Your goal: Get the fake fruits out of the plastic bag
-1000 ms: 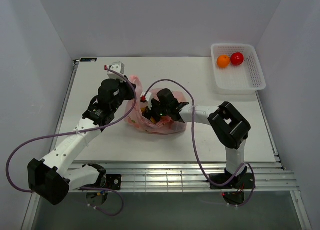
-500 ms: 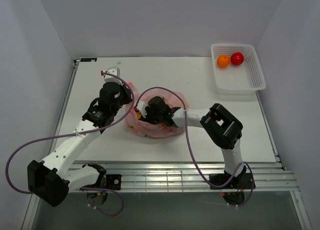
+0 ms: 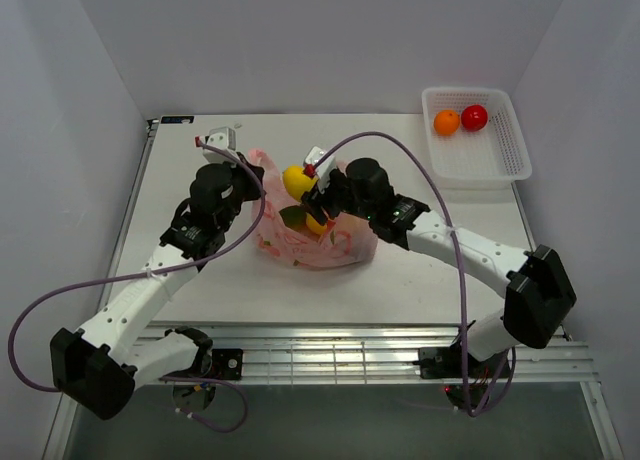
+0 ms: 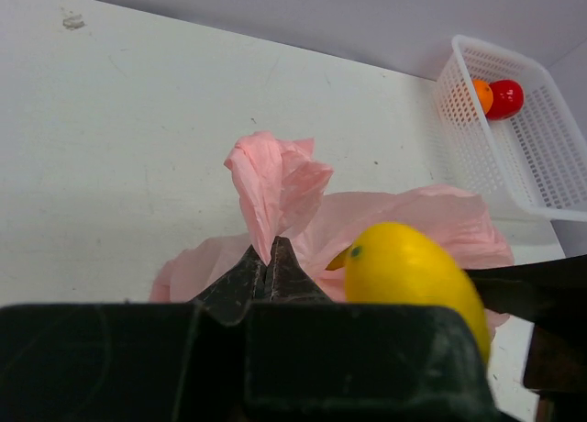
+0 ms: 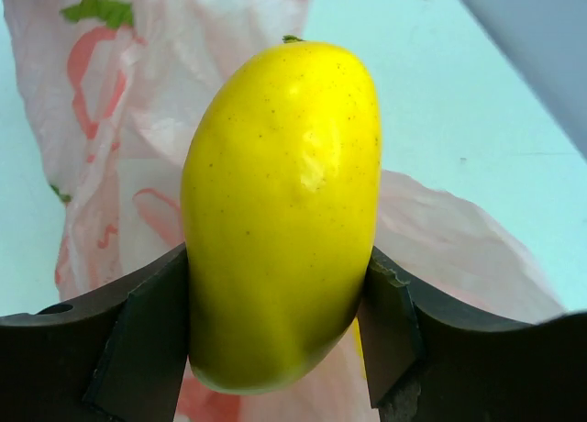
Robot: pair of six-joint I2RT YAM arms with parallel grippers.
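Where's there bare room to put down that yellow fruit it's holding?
The white basket is bare in its near half; the orange fruit and red fruit sit at its far end. The table is bare between pink bag and basket. Crowded at the bag: the left gripper pinches it, and the right gripper holds the yellow fruit.

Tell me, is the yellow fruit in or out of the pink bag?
Out: the yellow fruit sits clamped in the right gripper, fully bare, no plastic bag around it.
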